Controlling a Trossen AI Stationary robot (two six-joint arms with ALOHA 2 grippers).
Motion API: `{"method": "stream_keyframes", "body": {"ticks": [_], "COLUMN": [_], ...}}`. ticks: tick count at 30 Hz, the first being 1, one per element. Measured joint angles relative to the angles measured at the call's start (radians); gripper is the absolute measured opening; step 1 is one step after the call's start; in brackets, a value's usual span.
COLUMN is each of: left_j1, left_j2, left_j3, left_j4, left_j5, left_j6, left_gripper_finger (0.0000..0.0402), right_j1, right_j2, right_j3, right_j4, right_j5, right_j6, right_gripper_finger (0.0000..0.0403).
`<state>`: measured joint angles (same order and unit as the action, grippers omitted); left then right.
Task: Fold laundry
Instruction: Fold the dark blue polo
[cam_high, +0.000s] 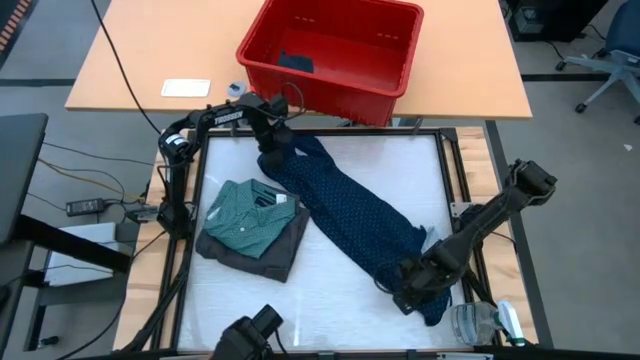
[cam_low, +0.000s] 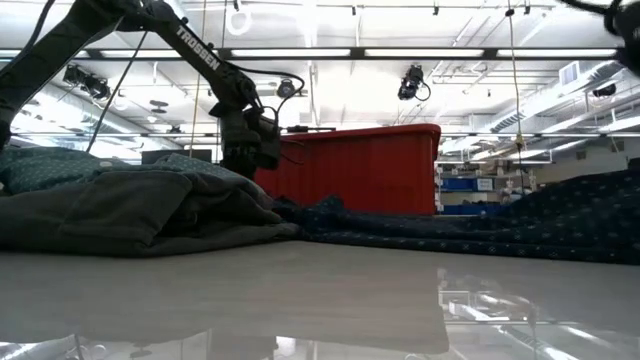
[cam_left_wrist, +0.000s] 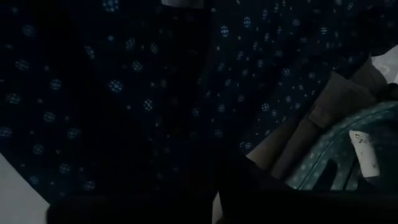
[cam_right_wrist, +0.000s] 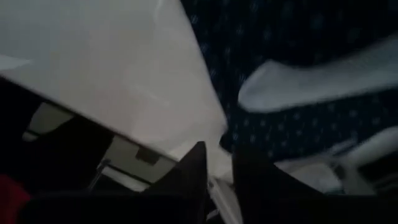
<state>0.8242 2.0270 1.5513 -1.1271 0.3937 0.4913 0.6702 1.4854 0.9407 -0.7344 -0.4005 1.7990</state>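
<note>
High view: a long navy dotted garment (cam_high: 345, 210) is lying stretched diagonally across the white worktop (cam_high: 380, 160), from near the far-left corner toward the near-right one. Its far end is being covered by the left claw (cam_high: 272, 152); whether the fingers are together or clamped on the cloth cannot be told, since the left wrist view is being filled by dark dotted fabric pressed close. Its near end is being met by the right claw (cam_high: 412, 290), low on the cloth. In the right wrist view the two dark fingers (cam_right_wrist: 189, 177) are seen standing slightly apart with a narrow gap between them — nothing is seen gripped there, though the navy cloth is lying just beyond.

On the left part of the worktop a folded teal shirt (cam_high: 248, 212) is resting on a folded grey piece (cam_high: 285, 252), just beside the navy garment. Beyond the worktop, a red basket (cam_high: 332, 52) is sitting on a wooden table (cam_high: 130, 70) — a dark piece (cam_high: 296, 63) is lying inside it.
</note>
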Motion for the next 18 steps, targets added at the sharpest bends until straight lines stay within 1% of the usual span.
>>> {"method": "stream_keyframes", "body": {"ticks": [3, 5, 7, 10, 11, 12, 15, 18], "left_j1": [-0.003, -0.003, -0.004, -0.003, -0.003, -0.003, -0.003, -0.003], "left_j2": [0.0, 0.0, 0.0, 0.0, 0.0, 0.0, 0.0, 0.0], "left_j3": [0.0, 0.0, 0.0, 0.0, 0.0, 0.0, 0.0, 0.0], "left_j4": [-0.011, -0.019, -0.018, -0.004, 0.01, 0.027, 0.08, 0.11], "left_j5": [0.0, 0.0, 0.001, 0.001, 0.001, 0.001, 0.003, 0.004], "left_j6": [-0.006, -0.013, -0.027, -0.032, -0.034, -0.039, -0.058, -0.076], "left_gripper_finger": [0.0045, 0.0065, 0.0083, 0.0104, 0.0108, 0.0112, 0.0116, 0.0116], "right_j1": [0.004, 0.004, 0.001, -0.009, -0.013, -0.02, -0.032, -0.018], "right_j2": [-0.057, -0.1, -0.137, -0.154, -0.151, -0.147, -0.145, -0.145], "right_j3": [0.009, 0.01, 0.01, 0.004, -0.017, -0.047, -0.172, -0.289], "right_j4": [-0.024, -0.052, -0.111, -0.257, -0.294, -0.299, -0.203, -0.005], "right_j5": [0.001, 0.025, 0.085, 0.233, 0.271, 0.283, 0.273, 0.27], "right_j6": [0.041, 0.064, 0.068, 0.052, 0.044, 0.025, 0.038, 0.142], "right_gripper_finger": [0.0124, 0.0138, 0.0144, 0.0141, 0.0138, 0.0134, 0.0121, 0.0106]}}
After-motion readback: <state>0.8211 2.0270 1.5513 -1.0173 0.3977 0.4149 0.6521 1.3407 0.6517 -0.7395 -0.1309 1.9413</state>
